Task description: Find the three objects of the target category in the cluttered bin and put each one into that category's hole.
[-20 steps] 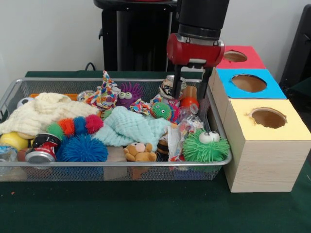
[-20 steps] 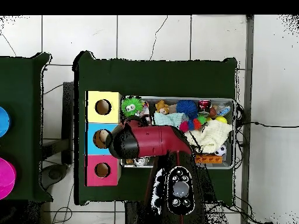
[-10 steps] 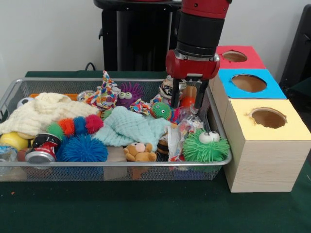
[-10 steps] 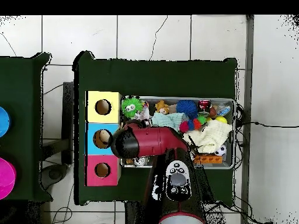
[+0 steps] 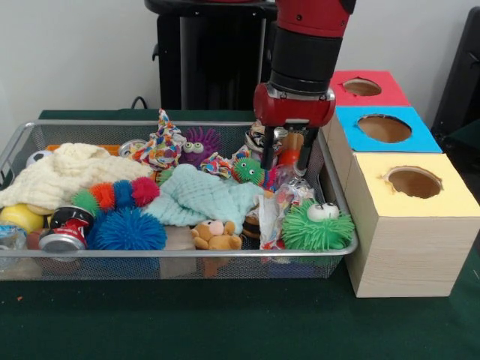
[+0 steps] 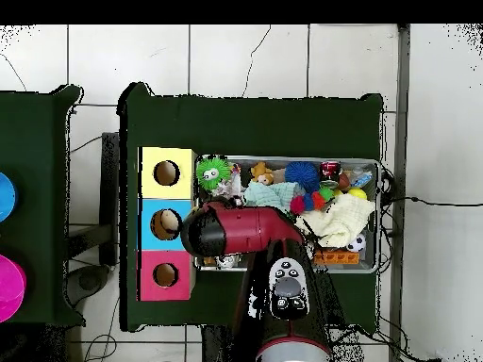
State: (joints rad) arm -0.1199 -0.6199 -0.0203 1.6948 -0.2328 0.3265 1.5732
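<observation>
The silver wire mesh bin (image 5: 180, 255) is full of toys and cloths. My gripper (image 5: 285, 161) hangs with its fingers open and down in the bin's right end. Just under the fingertips lies a clear wrinkly bottle (image 5: 289, 176) with an orange-red cap. Another bluish-clear bottle (image 5: 10, 237) lies in the bin's front left corner. I cannot see a third one. The red-faced hole (image 5: 362, 87) is on the farthest box at the right. In the overhead view the arm (image 6: 231, 231) covers the gripper, and the red-faced hole (image 6: 166, 274) is beside the bin (image 6: 380, 217).
Blue-faced (image 5: 384, 127) and yellow-faced (image 5: 413, 181) box holes stand nearer than the red one. A metal can (image 5: 262, 135) is behind the gripper and a red can (image 5: 67, 229) at the front left. A green spiky ball (image 5: 316, 225), a mint cloth (image 5: 206, 196) and a cream cloth (image 5: 64, 174) fill the bin.
The gripper has come down into the bin's right end and shifted slightly left. Its fingers stay open. The things in the bin have not moved.
</observation>
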